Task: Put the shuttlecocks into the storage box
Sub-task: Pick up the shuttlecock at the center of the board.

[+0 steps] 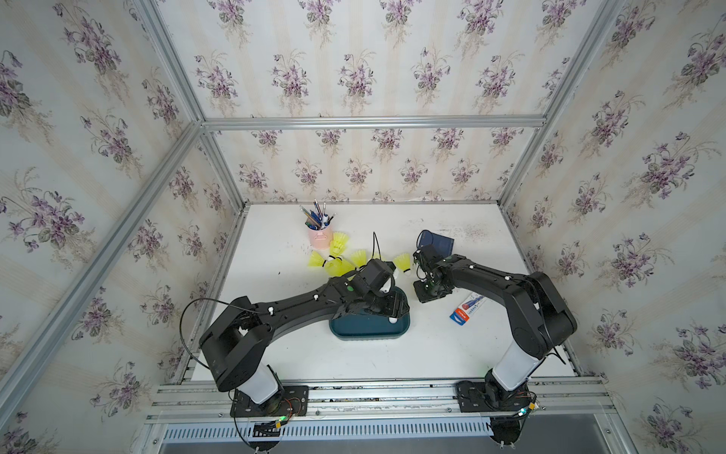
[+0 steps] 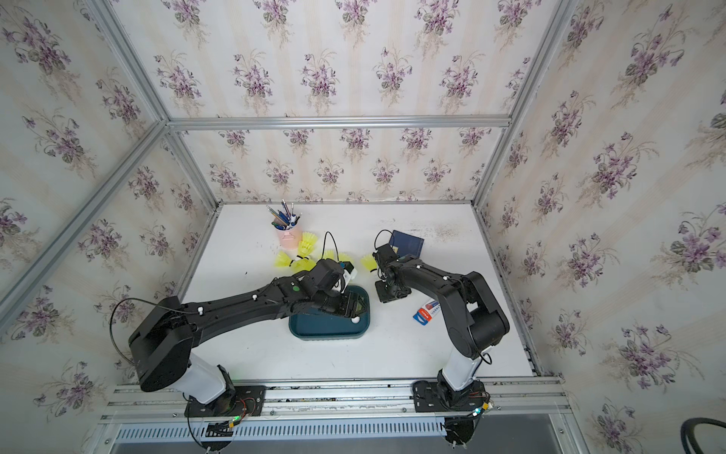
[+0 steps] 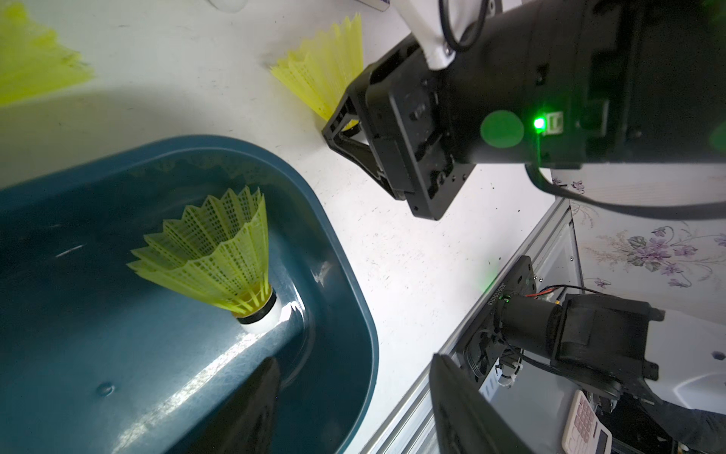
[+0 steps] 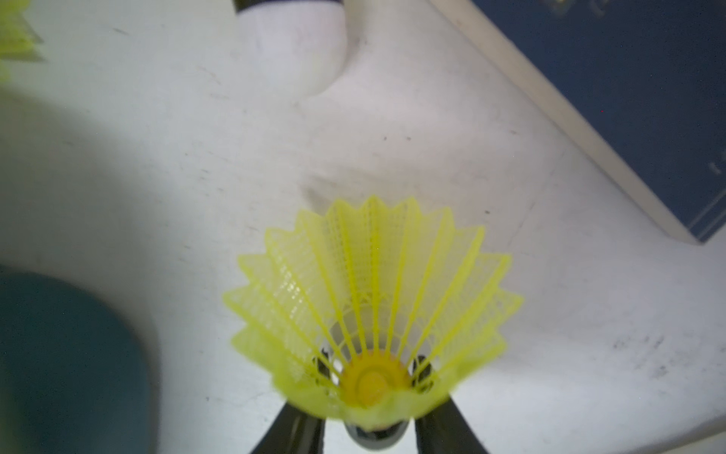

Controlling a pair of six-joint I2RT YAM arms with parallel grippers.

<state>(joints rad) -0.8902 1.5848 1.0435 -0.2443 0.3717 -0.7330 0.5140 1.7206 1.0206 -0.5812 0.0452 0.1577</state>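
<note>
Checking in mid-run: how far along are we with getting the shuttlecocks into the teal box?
Done: one neon yellow-green plastic shuttlecock lies in the shallow dark teal plastic storage box. In hand: the right gripper grips another shuttlecock at its base. Remaining: at least five loose shuttlecocks near the pink pen cup.

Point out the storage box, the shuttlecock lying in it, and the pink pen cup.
storage box (image 1: 365, 334): a top view, near rim.
shuttlecock in the box (image 3: 220, 251): left wrist view, yellow skirt.
pink pen cup (image 1: 320, 238): a top view, side wall.

Left arm (image 1: 298, 304) covers storage box (image 1: 365, 332) far half; shuttlecock (image 4: 373, 298) tip cropped, blurred.
</note>
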